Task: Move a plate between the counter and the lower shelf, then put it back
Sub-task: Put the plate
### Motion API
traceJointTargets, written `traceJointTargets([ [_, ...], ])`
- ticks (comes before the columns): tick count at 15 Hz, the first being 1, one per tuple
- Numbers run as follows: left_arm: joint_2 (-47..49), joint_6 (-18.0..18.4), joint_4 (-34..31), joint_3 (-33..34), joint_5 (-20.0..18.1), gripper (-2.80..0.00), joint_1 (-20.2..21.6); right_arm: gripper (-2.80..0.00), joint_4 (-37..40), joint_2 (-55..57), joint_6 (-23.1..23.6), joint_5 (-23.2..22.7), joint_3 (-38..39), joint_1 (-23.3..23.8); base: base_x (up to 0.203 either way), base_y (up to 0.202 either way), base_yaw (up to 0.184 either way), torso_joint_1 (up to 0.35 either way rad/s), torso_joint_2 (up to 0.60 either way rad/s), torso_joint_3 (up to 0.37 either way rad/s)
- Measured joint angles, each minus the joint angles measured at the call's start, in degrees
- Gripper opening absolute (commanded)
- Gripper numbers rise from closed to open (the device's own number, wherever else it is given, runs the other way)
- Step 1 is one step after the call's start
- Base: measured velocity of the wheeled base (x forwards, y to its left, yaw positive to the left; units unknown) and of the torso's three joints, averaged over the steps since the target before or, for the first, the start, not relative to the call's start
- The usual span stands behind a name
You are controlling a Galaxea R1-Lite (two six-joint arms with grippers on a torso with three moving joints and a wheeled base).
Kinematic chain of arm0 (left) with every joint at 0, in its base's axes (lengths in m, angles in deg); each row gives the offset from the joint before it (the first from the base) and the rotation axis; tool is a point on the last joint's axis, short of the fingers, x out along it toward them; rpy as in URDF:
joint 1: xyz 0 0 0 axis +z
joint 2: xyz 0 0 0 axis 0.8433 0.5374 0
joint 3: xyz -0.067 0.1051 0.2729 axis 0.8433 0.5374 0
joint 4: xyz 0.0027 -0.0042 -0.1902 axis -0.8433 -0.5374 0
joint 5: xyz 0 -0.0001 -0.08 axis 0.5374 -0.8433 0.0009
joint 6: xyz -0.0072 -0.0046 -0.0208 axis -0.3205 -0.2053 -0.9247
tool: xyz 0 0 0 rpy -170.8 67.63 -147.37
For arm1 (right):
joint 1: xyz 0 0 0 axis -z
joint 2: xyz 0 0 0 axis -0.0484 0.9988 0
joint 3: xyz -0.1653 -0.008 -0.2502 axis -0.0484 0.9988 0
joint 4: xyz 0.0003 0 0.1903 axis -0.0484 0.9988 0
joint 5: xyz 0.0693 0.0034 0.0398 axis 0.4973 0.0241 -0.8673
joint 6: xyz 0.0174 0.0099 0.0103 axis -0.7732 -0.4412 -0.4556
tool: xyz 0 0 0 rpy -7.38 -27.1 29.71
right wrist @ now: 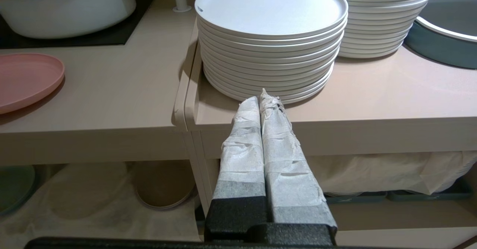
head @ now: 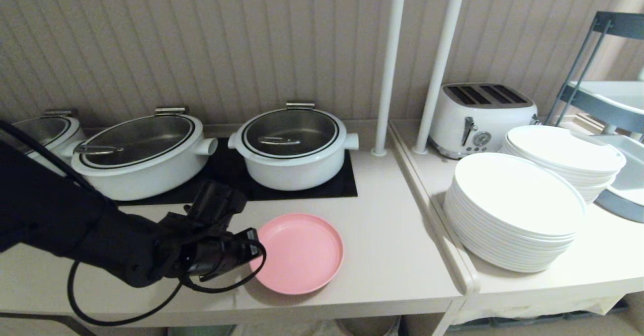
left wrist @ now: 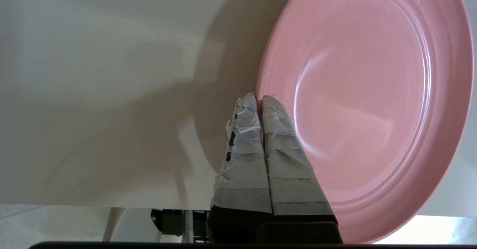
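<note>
From the head, the pink plate (head: 302,252) lay on the counter (head: 392,270), the left gripper (head: 250,249) level at its rim. Left wrist: fingers (left wrist: 277,144) pressed together, pinching that rim — probably for lifting. Right wrist: the right gripper (right wrist: 264,103) closed, empty — parked before the white plate stack (right wrist: 272,40).

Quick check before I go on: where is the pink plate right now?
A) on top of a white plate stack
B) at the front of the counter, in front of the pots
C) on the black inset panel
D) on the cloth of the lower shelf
B: the plate is over the beige counter in front of the black panel and pots, with the shut left gripper clamped on its rim.
</note>
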Motion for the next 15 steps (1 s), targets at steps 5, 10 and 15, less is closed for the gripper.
traceJointTargets([
  [5, 0.11, 0.01, -0.01, -0.09, -0.05, -2.8, -0.39, -2.8, 0.0, 0.0, 0.0, 0.02, 0.0, 0.0, 0.0, 0.0, 0.0, 0.0, 0.0, 0.0],
  [10, 0.17, -0.06, 0.0, 0.13, -0.04, -2.8, -0.44, -2.8, 0.0, 0.0, -0.02, 0.02, 0.0, 0.0, 0.0, 0.0, 0.0, 0.0, 0.0, 0.0],
  [15, 0.65, -0.06, -0.02, 0.4, 0.01, -2.8, -0.41, -2.8, 0.0, 0.0, 0.0, 0.02, 0.0, 0.0, 0.0, 0.0, 0.0, 0.0, 0.0, 0.0],
])
